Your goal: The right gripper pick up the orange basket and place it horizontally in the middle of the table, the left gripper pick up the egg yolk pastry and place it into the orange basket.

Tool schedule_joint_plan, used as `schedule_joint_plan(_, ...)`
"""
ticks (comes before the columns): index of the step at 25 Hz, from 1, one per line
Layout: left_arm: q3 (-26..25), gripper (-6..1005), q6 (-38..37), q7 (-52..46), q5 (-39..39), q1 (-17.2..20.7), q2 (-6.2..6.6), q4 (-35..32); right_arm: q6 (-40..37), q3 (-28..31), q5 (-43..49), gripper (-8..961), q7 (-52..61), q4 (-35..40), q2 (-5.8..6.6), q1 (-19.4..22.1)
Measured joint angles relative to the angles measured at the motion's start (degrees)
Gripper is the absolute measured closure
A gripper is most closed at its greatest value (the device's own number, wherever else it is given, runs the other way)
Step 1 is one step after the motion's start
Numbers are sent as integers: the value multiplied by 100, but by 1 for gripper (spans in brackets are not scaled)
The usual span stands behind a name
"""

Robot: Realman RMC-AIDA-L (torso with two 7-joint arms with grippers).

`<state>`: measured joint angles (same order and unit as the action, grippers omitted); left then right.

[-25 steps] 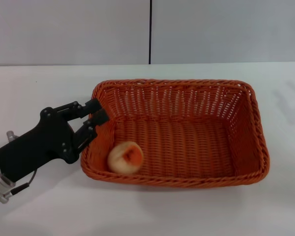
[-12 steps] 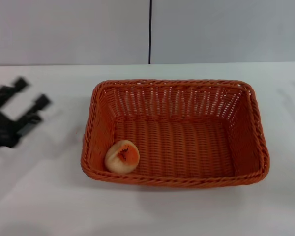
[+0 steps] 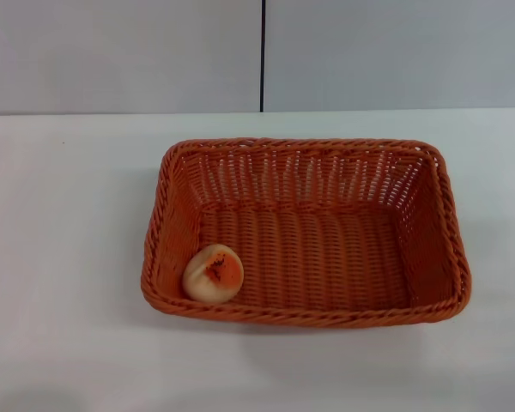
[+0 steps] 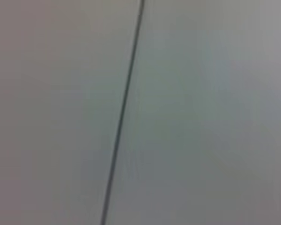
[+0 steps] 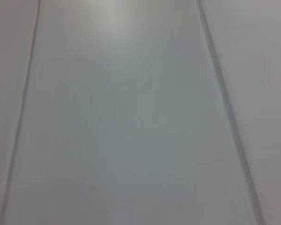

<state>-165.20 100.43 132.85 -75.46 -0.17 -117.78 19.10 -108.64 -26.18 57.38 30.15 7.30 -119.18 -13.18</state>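
Observation:
The orange basket (image 3: 305,232) lies lengthwise across the middle of the white table (image 3: 60,215) in the head view. Inside it, in the near left corner, rests the egg yolk pastry (image 3: 213,273), a pale bun with an orange centre, leaning against the basket's wall. Neither the left gripper nor the right gripper shows in any view. Both wrist views show only a plain grey surface with thin dark lines.
A grey wall with a dark vertical seam (image 3: 262,56) stands behind the table's far edge. White tabletop surrounds the basket on all sides.
The left gripper, nearly closed beside the basket's left end a second ago, drew away to the left and has left the head view. The pastry shifted slightly toward the near left corner.

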Motion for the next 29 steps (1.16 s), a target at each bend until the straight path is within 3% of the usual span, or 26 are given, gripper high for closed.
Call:
schedule_joint_plan(3,-3,189,-128,-15,110,97,18,74,-476,650,0,368,-438,-662,-7,-15)
schedule_joint_plan(6,-5,189,-420,16,310,81,26,92,-547,894,0,336,-520,-980,-10,-12)
schedule_joint_plan(12,-8,189,-612,33,367,8,-1,158,-507,1063,1,151,-759,-1242,-16,-116)
schedule_joint_plan(19,-12,189,-463,117,662,-12,-51,-306,-455,1267,5,151,-821,-1023,9,-314)
schedule_joint_plan(29,37,189,-311,472,677,-97,-57,-874,-440,1203,54,151,-1107,-828,-4,-292)
